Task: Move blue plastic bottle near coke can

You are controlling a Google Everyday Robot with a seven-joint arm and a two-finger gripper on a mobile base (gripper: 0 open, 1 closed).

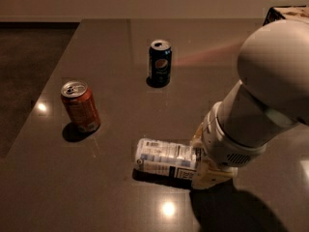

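The blue plastic bottle (pixel 166 159) lies on its side on the dark table (pixel 111 207), front centre, its pale label facing up. Its right end, with the cap, is hidden by my gripper (pixel 205 166), which is down at table height over that end. The arm's large white housing (pixel 270 95) fills the right side and hides most of the gripper. The coke can (pixel 80 106) stands upright to the left, well apart from the bottle.
A dark blue Pepsi can (pixel 160 63) stands upright at the back centre. The table's left edge (pixel 43 100) runs diagonally past the coke can, with dark floor beyond it. A box corner (pixel 285 12) shows at the top right.
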